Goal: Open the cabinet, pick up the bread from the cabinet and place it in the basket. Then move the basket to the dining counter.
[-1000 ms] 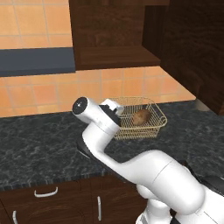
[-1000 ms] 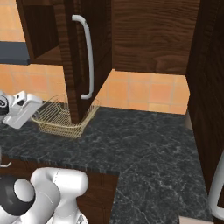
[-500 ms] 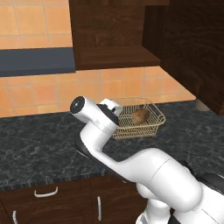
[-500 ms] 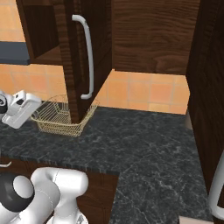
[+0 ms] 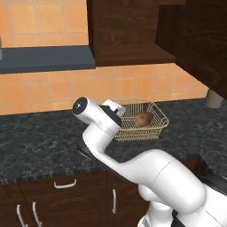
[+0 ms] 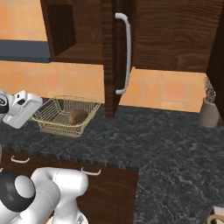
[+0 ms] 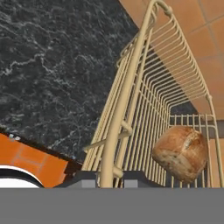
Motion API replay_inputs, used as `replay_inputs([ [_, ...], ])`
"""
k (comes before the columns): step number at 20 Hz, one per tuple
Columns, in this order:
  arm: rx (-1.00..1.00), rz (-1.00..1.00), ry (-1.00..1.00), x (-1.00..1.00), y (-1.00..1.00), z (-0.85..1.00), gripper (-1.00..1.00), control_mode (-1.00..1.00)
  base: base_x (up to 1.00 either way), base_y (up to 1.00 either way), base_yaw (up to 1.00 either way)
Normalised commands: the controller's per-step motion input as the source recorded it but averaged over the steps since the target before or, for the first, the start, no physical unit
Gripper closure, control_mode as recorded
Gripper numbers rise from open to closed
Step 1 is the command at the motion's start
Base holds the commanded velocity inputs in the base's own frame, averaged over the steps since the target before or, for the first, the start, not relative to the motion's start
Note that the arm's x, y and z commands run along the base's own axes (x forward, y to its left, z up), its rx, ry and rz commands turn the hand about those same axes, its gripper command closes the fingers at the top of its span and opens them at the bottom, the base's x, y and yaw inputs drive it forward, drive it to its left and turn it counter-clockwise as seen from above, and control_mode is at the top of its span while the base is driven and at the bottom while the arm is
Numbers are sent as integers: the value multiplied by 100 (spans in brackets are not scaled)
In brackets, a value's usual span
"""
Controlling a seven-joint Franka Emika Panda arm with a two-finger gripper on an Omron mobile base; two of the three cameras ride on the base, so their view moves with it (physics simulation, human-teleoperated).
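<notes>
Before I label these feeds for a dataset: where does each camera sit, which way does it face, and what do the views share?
Left base view: behind the arm to its left, looking forward and down at the basket on the black counter; the arm rises from the lower right.
Right base view: behind to its right, facing the open cabinet; the arm rises from the lower left.
Hand view: on the hand, shut on the basket rim, looking along it.
Shared: all three show the bread in the basket.

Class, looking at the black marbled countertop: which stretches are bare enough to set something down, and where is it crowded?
Bare: the black marbled countertop between the open cabinet door and the grey pot; also left of the basket. Crowded: around the basket holding the bread, where the gripper clamps the rim.
</notes>
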Motion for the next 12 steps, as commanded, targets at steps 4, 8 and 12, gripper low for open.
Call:
replay_inputs([
  [4, 0, 0, 0, 0, 0, 0, 100, 100, -54, 90, 24],
  [8, 0, 0, 0, 0, 0, 0, 100, 100, -43, 96, 50],
  [12, 0, 0, 0, 0, 0, 0, 100, 100, -18, 86, 67],
])
